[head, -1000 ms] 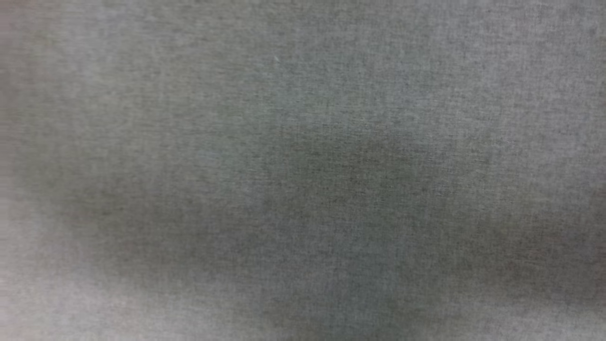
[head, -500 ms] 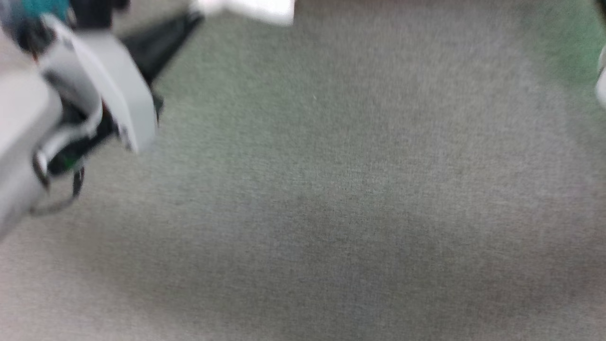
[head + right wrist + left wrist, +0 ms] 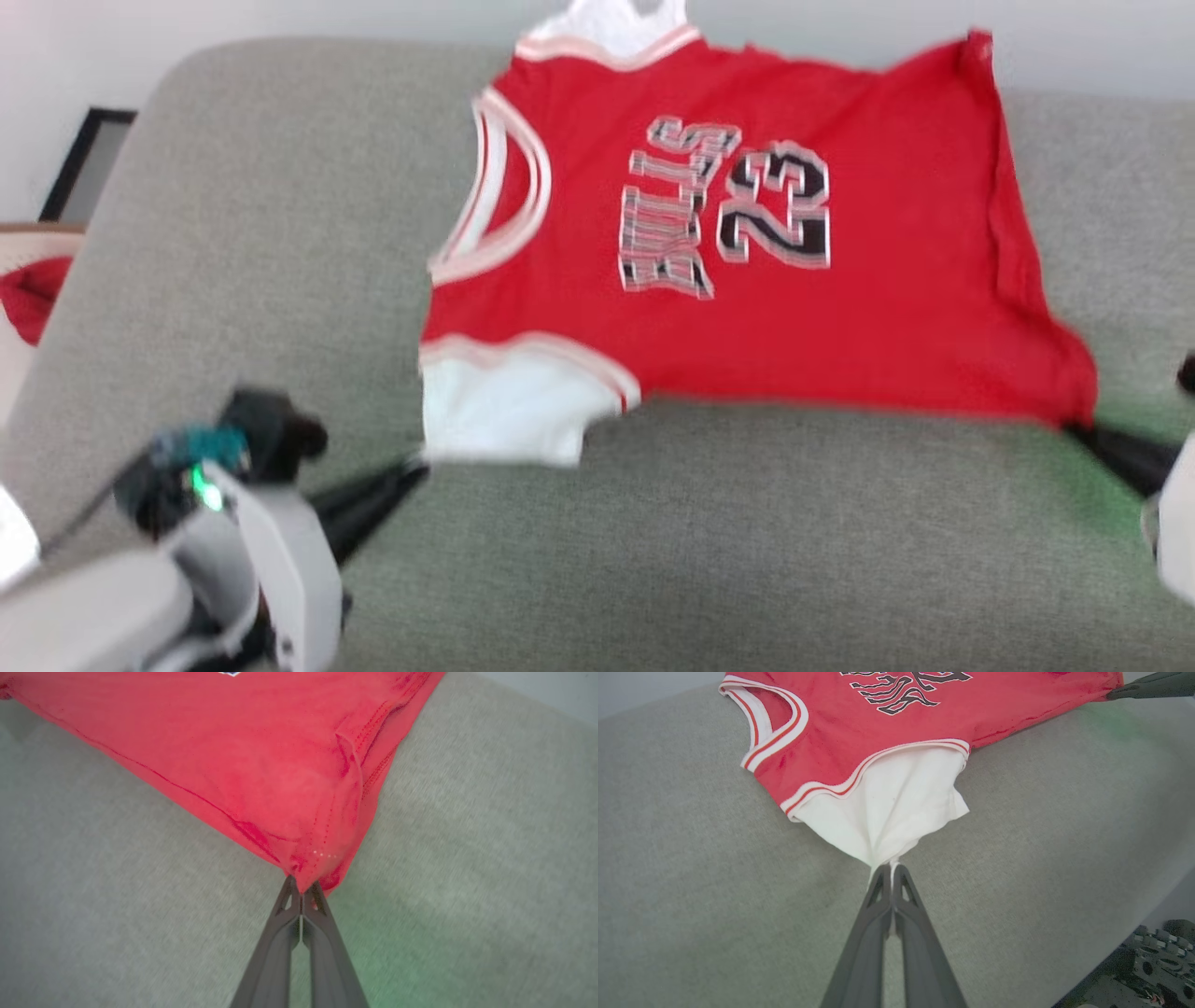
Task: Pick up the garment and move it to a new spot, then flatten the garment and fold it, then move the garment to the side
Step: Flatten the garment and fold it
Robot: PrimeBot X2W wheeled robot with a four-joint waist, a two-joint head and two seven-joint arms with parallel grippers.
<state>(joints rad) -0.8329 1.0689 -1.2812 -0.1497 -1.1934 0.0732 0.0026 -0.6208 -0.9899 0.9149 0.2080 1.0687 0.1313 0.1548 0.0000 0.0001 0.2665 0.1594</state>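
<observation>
The garment (image 3: 747,243), a red jersey with white sleeves and black "BULLS 23" lettering, lies spread on a grey sofa cushion (image 3: 280,233), turned sideways with its neck to the left. My left gripper (image 3: 418,469) is shut on the tip of the near white sleeve (image 3: 887,807), which is pulled into a point at my left gripper (image 3: 891,865). My right gripper (image 3: 1074,427) is shut on the garment's near red hem corner (image 3: 308,858), bunched at my right gripper (image 3: 301,887). Between the two grips the near edge runs taut.
The cushion extends grey and bare toward me (image 3: 700,560). A white wall (image 3: 233,19) stands behind it. At the far left sit a dark frame (image 3: 84,163) and something red (image 3: 28,294). Machinery (image 3: 1153,961) shows past the cushion's edge in the left wrist view.
The head camera has tilted up: grey cushion alone a second ago, then the left arm at upper left, and now the whole garment with both grippers holding it.
</observation>
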